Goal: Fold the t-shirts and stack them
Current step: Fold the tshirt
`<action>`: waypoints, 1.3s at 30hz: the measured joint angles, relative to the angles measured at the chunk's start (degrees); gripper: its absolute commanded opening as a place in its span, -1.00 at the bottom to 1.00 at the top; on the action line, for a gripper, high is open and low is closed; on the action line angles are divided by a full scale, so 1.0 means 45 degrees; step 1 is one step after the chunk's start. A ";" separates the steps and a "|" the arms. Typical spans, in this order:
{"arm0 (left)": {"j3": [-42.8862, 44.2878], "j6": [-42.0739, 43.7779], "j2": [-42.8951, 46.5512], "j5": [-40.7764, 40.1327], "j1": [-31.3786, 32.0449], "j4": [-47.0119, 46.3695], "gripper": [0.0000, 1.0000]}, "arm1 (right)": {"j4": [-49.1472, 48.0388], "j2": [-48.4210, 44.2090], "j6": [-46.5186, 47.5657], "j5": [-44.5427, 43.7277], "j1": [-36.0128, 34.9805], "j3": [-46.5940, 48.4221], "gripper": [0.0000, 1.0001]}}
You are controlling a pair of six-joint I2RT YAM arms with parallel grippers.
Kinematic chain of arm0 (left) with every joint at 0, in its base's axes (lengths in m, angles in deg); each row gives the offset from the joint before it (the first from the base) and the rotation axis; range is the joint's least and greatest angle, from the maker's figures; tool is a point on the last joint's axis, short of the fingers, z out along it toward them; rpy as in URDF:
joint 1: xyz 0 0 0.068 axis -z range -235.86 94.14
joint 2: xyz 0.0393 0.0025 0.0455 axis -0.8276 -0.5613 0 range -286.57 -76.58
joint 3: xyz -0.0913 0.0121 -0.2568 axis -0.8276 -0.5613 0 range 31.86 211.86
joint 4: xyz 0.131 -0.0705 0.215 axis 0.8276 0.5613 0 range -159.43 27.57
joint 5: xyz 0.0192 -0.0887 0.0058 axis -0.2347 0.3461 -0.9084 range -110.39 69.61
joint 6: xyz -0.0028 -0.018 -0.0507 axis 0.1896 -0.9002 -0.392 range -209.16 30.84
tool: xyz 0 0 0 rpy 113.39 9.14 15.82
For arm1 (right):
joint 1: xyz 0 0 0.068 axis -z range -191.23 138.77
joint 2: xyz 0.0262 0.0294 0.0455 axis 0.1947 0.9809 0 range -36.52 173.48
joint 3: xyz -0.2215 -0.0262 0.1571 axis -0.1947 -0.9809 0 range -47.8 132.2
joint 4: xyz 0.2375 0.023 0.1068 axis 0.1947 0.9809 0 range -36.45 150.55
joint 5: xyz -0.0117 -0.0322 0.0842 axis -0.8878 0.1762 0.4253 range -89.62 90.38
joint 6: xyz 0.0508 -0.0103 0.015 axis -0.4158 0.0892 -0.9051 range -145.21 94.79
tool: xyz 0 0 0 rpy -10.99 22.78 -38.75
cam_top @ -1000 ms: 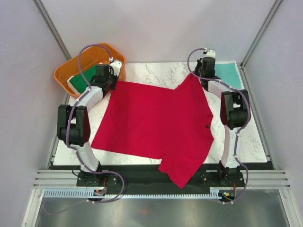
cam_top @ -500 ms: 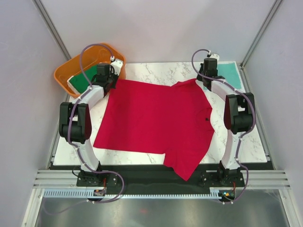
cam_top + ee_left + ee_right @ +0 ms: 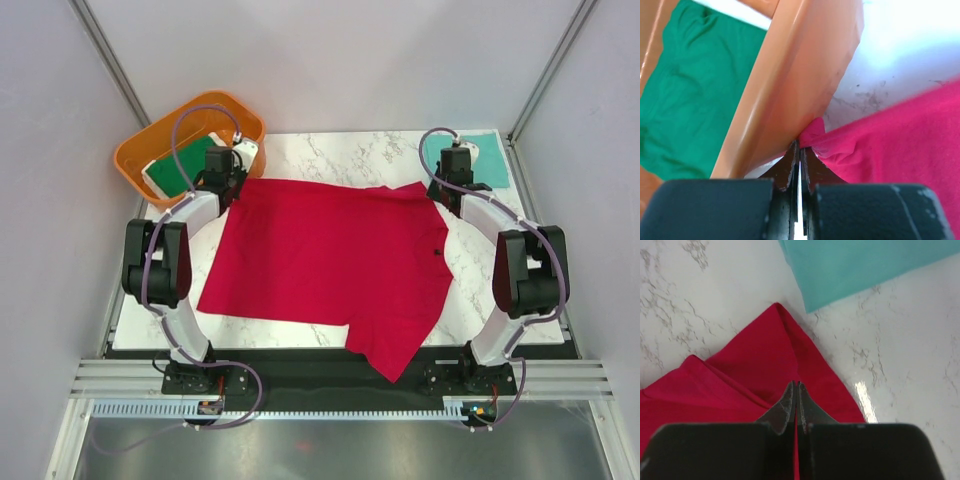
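Bright red soft-cloth t-shirt (image 3: 330,260) is lying spread flat across the white marbled tabletop (image 3: 330,150). The left gripper (image 3: 800,150) is pinching one far corner, jaws nearly together, seemingly on a puckered tip pressed against the smooth orange plastic tub (image 3: 790,75). The right gripper (image 3: 796,390) is nipping the opposite creased corner near the flat teal t-shirt (image 3: 865,265), probably stretching that edge for folding.
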 measured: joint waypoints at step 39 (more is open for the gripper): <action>-0.3711 -0.0083 0.1389 -0.4138 0.1321 -0.1370 -0.95 | -0.0321 -0.5683 -0.1593 0.0928 0.0005 -0.7135 -1.00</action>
